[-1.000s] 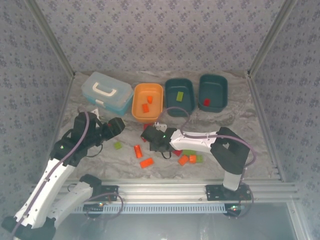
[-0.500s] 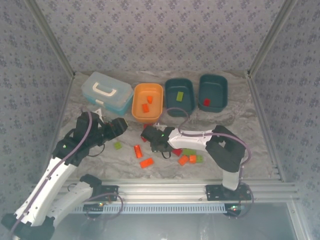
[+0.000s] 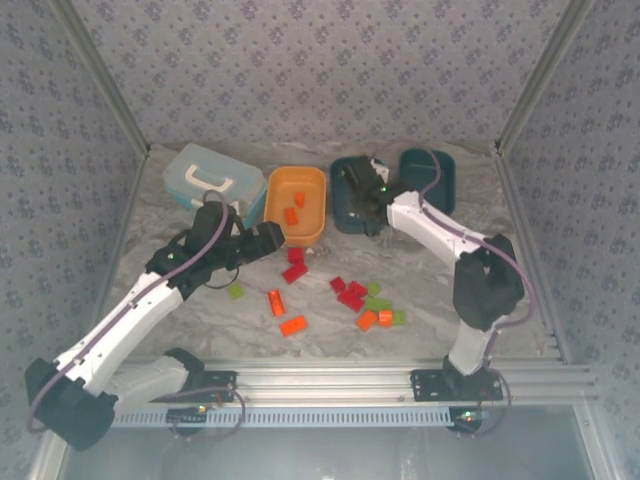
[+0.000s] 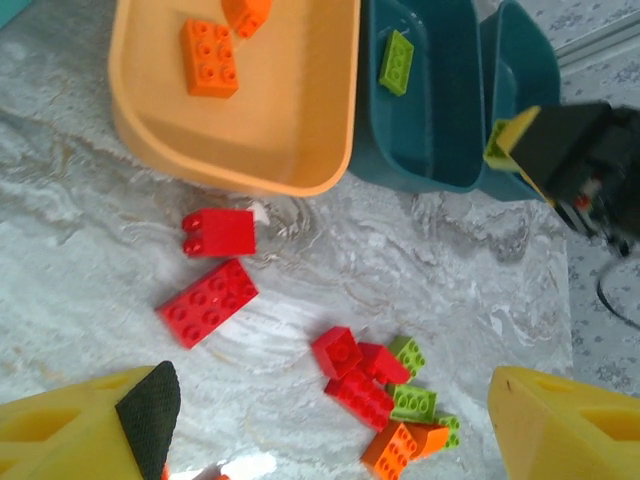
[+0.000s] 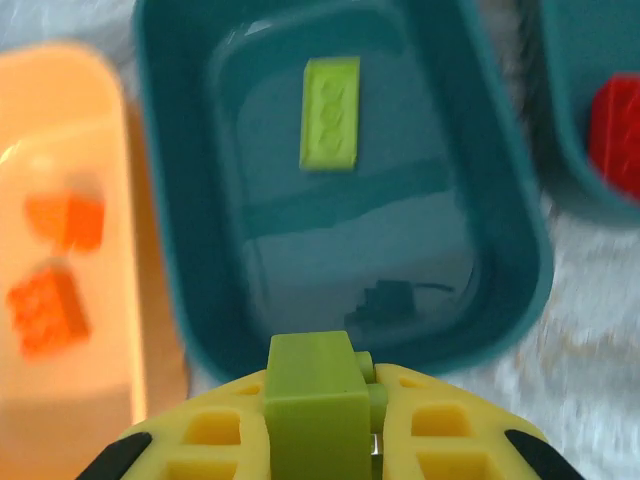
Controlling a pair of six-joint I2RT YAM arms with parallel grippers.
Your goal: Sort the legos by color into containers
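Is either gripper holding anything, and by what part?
The right gripper pinches a lime green lego by its opposite sides. The left gripper is open, holding nothing.

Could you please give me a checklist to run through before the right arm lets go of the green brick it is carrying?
1. Grip: the right gripper is shut on the small lime green plastic brick: ok.
2. Colour match: the middle dark teal plastic bin holds one flat lime green brick: ok.
3. Room in that bin: most of its floor is bare: ok.
4. Position: the top view puts the gripper over that bin, but the wrist view shows the held brick near the bin's near rim. Clear of the rim: cannot tell.
5. Other arm: the left gripper is open above loose red bricks on the table, apart from the right arm: ok.
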